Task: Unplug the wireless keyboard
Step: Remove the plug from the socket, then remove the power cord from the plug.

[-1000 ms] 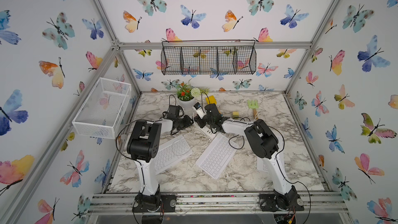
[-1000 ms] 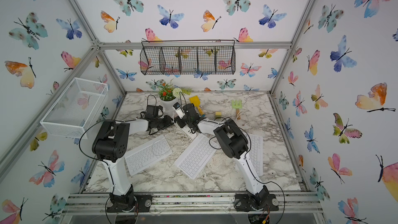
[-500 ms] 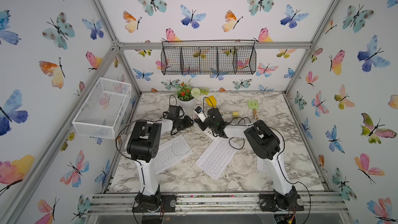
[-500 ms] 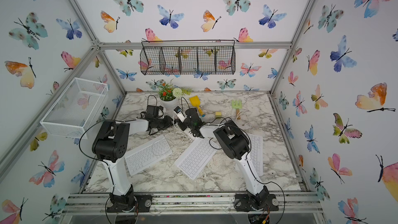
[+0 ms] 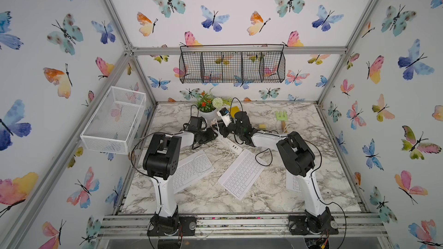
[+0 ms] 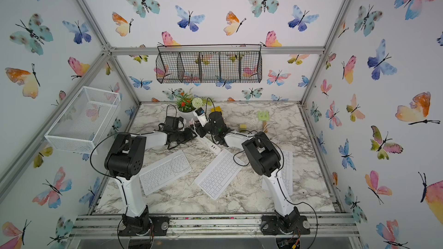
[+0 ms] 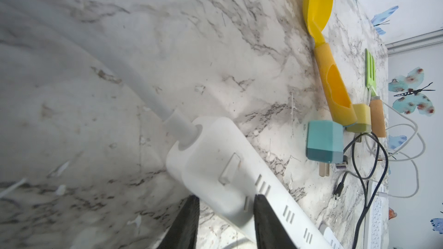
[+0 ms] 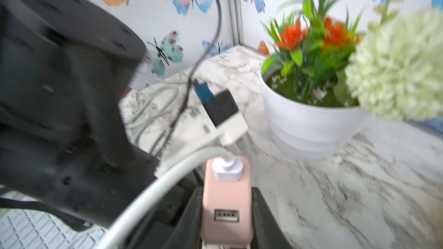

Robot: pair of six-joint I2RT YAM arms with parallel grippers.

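Three white keyboards lie on the marble table: left [image 5: 191,171], middle [image 5: 242,174], and a right one [image 5: 292,183] half hidden behind the right arm. A white power strip [image 5: 230,143] [image 7: 227,176] lies beyond them. My left gripper [image 7: 226,221] [image 5: 214,135] is shut on the strip's corded end. A pink charger [image 8: 226,200] is out of the strip, up in the air, with a white cable [image 8: 153,188] in its top port. My right gripper [image 8: 226,211] [image 5: 221,130] is shut on that charger. I cannot tell which keyboard the cable reaches.
A white flower pot [image 8: 309,125] [image 5: 208,113] stands just behind the strip. A yellow scoop [image 7: 318,8], a teal charger [image 7: 323,141], a green fork [image 5: 280,115] and loose cables lie at the back right. A white wire basket [image 5: 115,120] hangs on the left wall.
The right wrist has risen and tilted, with the charger. Both grips and all three keyboards stay as they were.
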